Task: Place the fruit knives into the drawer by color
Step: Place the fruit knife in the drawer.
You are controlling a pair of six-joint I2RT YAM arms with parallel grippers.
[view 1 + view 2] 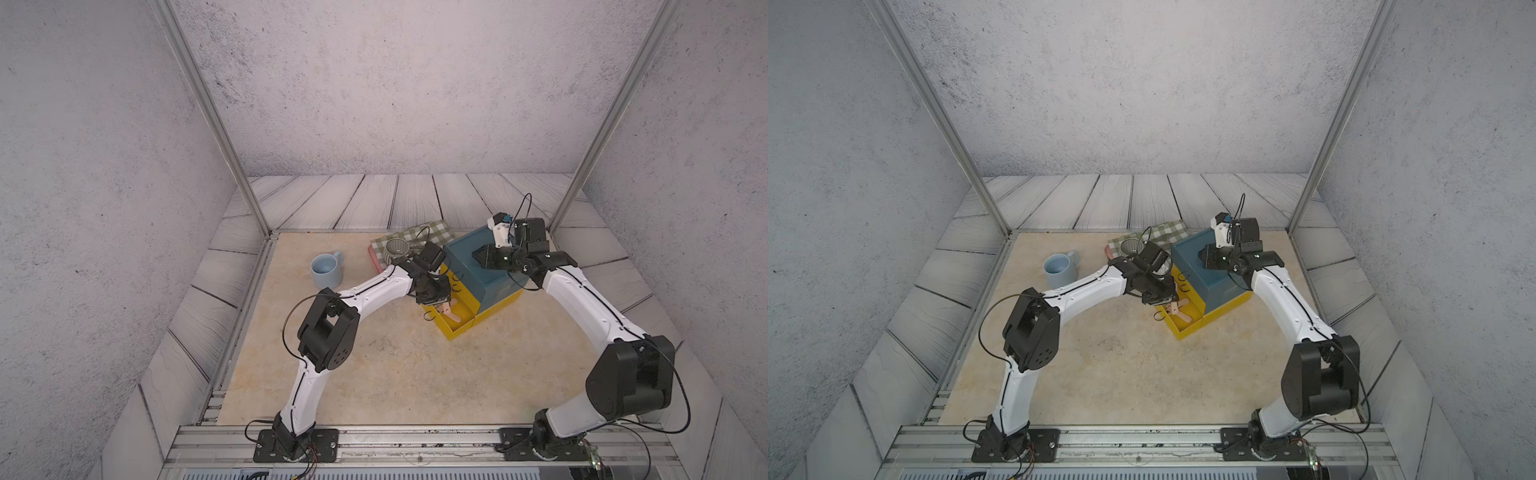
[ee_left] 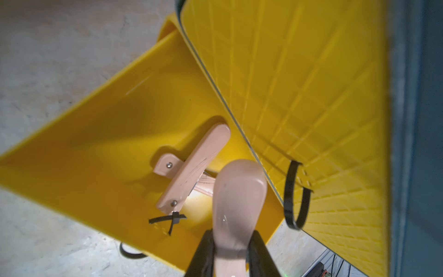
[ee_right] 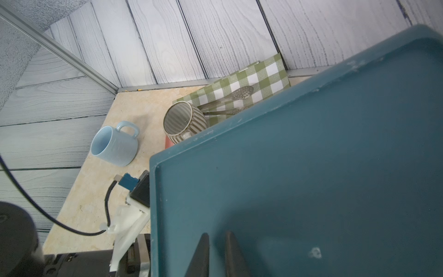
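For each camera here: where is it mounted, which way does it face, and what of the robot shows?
Top views: high at the front, looking down at both arms, the chest of drawers and the blue mug.
Left wrist: above the open bottom drawer, looking in; the left gripper grips a pink knife over two more.
Right wrist: over the chest's teal top, facing the mug; the right gripper shows.
Shared: the right wrist view and the top views show the striped cup.

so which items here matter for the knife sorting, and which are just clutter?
Job:
- peach-pink folded knife in the left gripper
- two peach-pink knives lying crossed in the open yellow bottom drawer
- teal-and-yellow drawer chest

Clutter:
- light blue mug
- striped grey cup
- green checked cloth
- metal tongs
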